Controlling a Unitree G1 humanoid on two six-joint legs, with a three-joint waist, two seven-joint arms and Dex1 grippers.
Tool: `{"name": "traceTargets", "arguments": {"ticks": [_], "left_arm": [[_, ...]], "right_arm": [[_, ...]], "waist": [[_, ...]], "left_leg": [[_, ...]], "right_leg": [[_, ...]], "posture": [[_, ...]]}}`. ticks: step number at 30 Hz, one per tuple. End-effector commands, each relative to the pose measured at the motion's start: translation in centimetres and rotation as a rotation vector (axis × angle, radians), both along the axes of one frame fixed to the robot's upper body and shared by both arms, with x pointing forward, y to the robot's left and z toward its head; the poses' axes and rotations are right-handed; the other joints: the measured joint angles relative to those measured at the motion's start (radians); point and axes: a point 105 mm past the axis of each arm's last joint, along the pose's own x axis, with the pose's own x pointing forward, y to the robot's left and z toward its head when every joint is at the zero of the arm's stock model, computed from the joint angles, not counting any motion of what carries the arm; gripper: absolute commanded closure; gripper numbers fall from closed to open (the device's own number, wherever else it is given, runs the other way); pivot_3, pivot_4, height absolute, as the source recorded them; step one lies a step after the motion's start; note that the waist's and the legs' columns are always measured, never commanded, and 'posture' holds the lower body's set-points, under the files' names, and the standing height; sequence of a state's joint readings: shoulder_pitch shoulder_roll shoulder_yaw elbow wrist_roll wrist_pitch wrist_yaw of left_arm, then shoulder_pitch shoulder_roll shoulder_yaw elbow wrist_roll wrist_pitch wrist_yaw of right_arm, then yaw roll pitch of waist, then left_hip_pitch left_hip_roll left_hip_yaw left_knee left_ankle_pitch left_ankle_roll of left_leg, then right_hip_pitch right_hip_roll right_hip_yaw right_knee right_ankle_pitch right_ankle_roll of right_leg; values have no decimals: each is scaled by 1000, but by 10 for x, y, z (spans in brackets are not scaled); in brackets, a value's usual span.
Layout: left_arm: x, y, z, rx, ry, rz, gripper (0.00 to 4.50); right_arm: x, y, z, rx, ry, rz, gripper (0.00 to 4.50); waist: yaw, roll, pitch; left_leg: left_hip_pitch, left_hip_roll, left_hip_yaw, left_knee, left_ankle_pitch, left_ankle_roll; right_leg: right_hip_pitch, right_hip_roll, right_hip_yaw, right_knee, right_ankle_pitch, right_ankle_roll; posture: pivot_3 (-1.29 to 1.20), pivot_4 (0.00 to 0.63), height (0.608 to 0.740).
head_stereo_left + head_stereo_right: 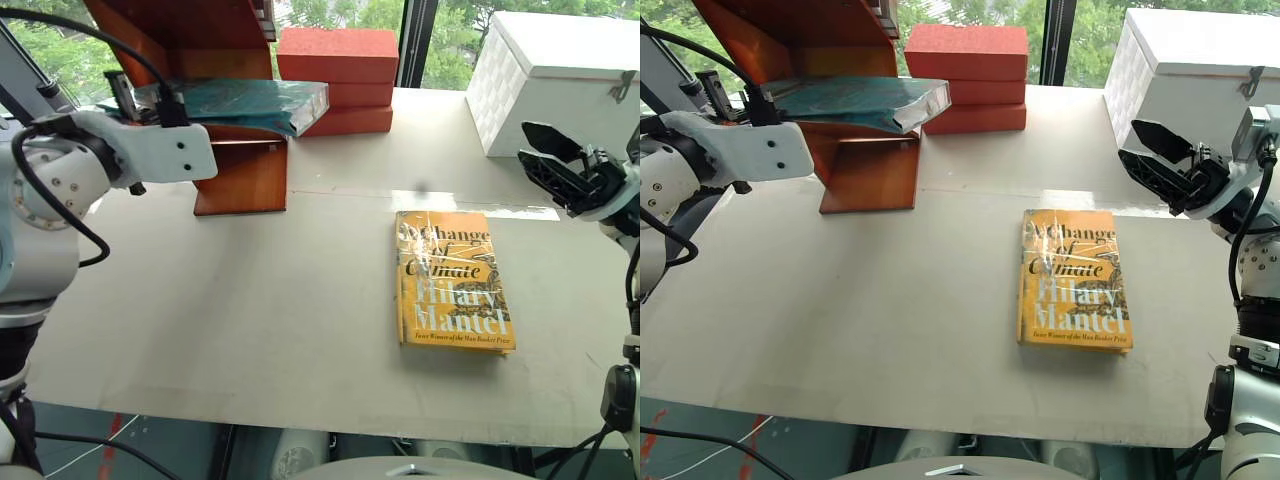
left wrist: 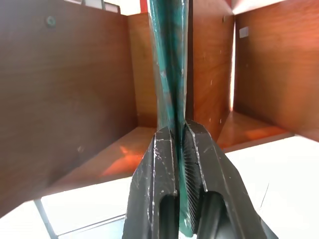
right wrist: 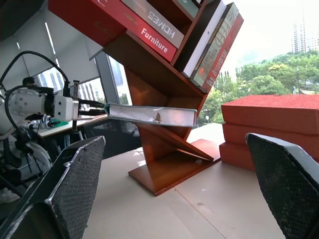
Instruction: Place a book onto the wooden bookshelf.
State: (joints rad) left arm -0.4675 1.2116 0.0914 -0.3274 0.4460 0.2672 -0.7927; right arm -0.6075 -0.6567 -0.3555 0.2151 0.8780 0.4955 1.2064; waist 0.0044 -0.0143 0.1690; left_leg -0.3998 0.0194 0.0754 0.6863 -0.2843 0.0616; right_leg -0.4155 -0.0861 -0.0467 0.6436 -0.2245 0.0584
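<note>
The left gripper (image 2: pixel 178 149) stood clamped shut on one edge of the book (image 1: pixel 250 103), a teal-green hardcover with a glossy, scratched-looking cover, held flat and level at the far left of the table (image 1: pixel 250 300), its free end reaching into the lower opening of the wooden bookshelf (image 1: pixel 240 175). The shelf's reddish-brown panels slanted around it. At the far right, the right gripper (image 1: pixel 1160 158) hung wide open, holding nothing. A yellow book (image 1: pixel 452 280) lay flat between them, nearer the right.
</note>
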Motion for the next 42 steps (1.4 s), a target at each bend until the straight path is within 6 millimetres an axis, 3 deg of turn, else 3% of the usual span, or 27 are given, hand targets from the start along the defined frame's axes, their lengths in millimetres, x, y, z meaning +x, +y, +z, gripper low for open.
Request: {"name": "traceTargets", "arguments": {"ticks": [1, 4, 11, 20, 24, 27, 33, 34, 37, 39, 42], "left_arm": [[-8, 18, 29, 11, -59, 62, 4418], [-8, 17, 41, 3, -75, 58, 3427], [-2, 16, 43, -20, -103, 55, 31], [-6, 13, 21, -141, -81, 52, 31], [-16, 7, 22, -201, -128, 35, 31], [-27, -4, 33, -261, -243, -27, 31], [-44, -9, 68, -350, -413, -101, 31], [-43, -15, 65, -386, -384, -139, 31], [-38, -54, 9, -648, -60, -346, 31], [-44, -72, -17, -758, 73, -439, 31], [-47, -83, -34, -1006, 132, -506, 31]], "right_arm": [[-4, -1, 11, -6, -63, 5, 0], [-4, -1, 10, -5, -67, 1, 0], [-5, -3, 10, -7, -79, -16, 0], [-7, -11, 10, -19, -78, -36, 0], [-7, -14, 9, -32, -69, -42, 0], [-7, -16, 8, -42, -64, -48, 0], [-9, -18, 6, -49, -57, -56, 0], [-10, -18, 6, -50, -57, -58, 0], [-11, -20, 7, -51, -61, -69, 0], [-13, -21, 7, -55, -62, -76, 0], [-15, -23, 7, -59, -64, -87, 0]], "waist": [[-4, 0, 0], [-10, 0, 0], [-12, 0, 0], [-13, 0, 0], [-12, 0, 0], [-11, 0, 0], [-10, -1, 0], [-9, 0, 0], [-8, 2, -1], [-8, 1, -1], [-7, -1, 0]], "left_leg": [[0, 0, 0, 0, 0, 0], [0, 1, 0, 0, 0, 0], [-1, 0, 1, 0, 0, 0], [-1, 0, 1, 0, 0, 0], [-1, 1, 1, 0, 0, 0], [-1, 0, 1, 0, 0, 0], [-1, 0, 0, 1, 0, 0], [-1, 0, 0, 1, 0, 0], [1, -1, 0, 1, 0, 0], [1, -1, 0, 2, 0, 0], [1, 0, -1, 2, 0, 0]], "right_leg": [[0, 0, 0, 0, 0, 0], [0, 0, 0, 0, 0, 0], [0, 0, 0, 0, 0, 0], [-1, 0, 0, 0, 0, 0], [-1, 0, 0, 1, 0, 0], [-1, -1, 1, 1, 0, 0], [-1, -1, 0, 1, 0, 0], [0, -1, 0, 1, 0, 0], [1, -2, 1, 1, 0, 0], [2, -2, 1, 1, 0, 0], [2, -2, -1, 2, 0, 0]], "posture": [[0, 150, 718], [0, 150, 718], [0, 150, 718], [0, 150, 718], [0, 150, 718], [0, 150, 718], [0, 150, 718], [0, 150, 718], [0, 150, 718], [0, 150, 718], [0, 150, 718]]}}
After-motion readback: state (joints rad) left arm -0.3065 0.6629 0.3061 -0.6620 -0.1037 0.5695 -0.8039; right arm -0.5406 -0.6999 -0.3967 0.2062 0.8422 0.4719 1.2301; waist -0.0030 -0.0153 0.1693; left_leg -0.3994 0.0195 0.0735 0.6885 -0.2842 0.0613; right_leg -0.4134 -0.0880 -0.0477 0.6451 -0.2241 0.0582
